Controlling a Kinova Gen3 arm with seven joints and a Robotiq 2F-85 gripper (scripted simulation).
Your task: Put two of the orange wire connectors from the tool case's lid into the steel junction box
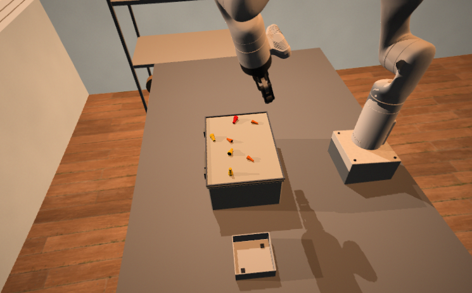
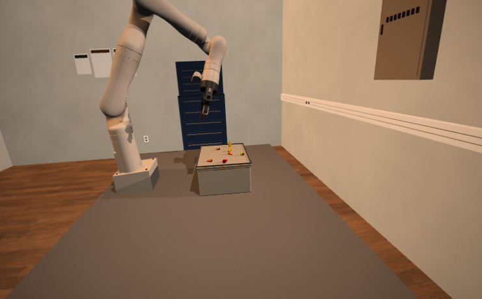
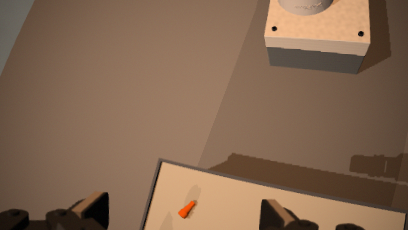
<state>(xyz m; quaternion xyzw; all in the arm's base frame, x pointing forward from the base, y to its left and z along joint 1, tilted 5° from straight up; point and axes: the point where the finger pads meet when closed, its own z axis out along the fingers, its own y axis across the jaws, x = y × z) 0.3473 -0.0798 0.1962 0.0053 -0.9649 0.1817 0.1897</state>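
Three orange wire connectors lie on the tool case's lid (image 1: 263, 145) (image 3: 240, 205). The far-right orange connector (image 1: 255, 122) (image 2: 209, 160) (image 3: 187, 209) is near a corner. A middle orange connector (image 1: 229, 139) (image 2: 230, 153) lies left of centre in the top view. A nearer orange connector (image 1: 250, 158) (image 2: 217, 149) lies right of centre there. The steel junction box (image 1: 255, 276) stands open-topped in front of the case, with no connector visible inside. My gripper (image 1: 268, 99) (image 2: 202, 116) (image 3: 184, 213) is open and empty, high above the lid's far-right end.
A red connector (image 1: 235, 119) (image 2: 224, 161) and yellow connectors (image 1: 212, 137) (image 1: 230, 151) (image 1: 230, 171) share the lid. The arm's base block (image 1: 366, 160) (image 2: 134, 180) (image 3: 317, 42) stands right of the case in the top view. A shelf rack (image 1: 183, 47) is behind the table.
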